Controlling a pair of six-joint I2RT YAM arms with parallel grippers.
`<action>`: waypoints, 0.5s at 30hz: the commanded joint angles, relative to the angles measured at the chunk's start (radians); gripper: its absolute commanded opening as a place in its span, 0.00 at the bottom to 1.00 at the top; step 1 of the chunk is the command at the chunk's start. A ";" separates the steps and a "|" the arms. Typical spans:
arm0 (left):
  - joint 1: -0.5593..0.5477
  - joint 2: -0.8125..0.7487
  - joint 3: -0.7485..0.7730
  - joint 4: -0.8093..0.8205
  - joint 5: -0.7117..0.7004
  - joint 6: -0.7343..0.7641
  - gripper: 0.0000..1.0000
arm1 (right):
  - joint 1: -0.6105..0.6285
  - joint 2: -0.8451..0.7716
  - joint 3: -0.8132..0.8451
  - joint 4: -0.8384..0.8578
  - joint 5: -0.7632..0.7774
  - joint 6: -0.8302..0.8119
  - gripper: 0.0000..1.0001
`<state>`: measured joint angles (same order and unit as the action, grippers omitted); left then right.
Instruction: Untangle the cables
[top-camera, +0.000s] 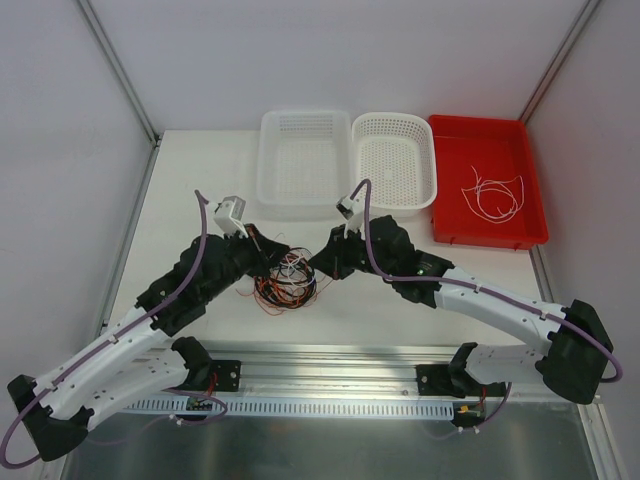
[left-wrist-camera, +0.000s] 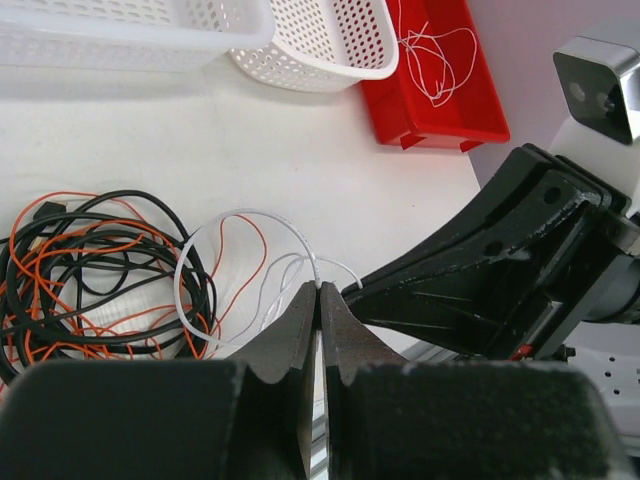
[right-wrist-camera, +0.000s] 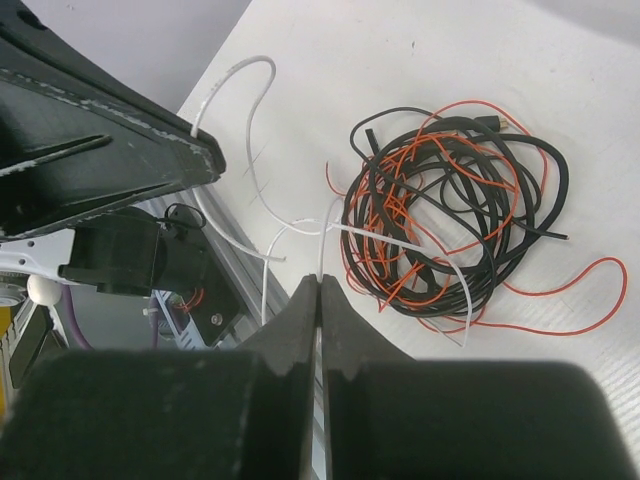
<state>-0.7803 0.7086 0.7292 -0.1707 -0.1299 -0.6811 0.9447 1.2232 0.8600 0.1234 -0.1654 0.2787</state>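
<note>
The left gripper is pinched closed on a thin white cable. The right gripper, jaws together, nips the same cable. It loops into the tangle of black and orange-red cables on the white desk.

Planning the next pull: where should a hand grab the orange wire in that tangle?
Pinch the orange wire on the lone loop sticking out beyond the black wires, from straight above. There it lies flat and uncrossed, so likely nothing else gets caught.
</note>
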 joint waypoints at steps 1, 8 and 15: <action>-0.011 -0.005 -0.027 0.103 -0.042 -0.055 0.00 | 0.008 -0.005 0.022 0.053 -0.002 0.008 0.01; -0.034 0.061 -0.057 0.129 -0.033 -0.075 0.00 | 0.011 -0.013 0.019 0.085 0.000 0.045 0.01; -0.148 0.117 -0.134 0.220 -0.120 -0.086 0.02 | 0.012 -0.036 0.004 0.111 0.036 0.094 0.01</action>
<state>-0.8883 0.8131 0.6060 -0.0422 -0.1856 -0.7517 0.9520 1.2240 0.8600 0.1574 -0.1547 0.3367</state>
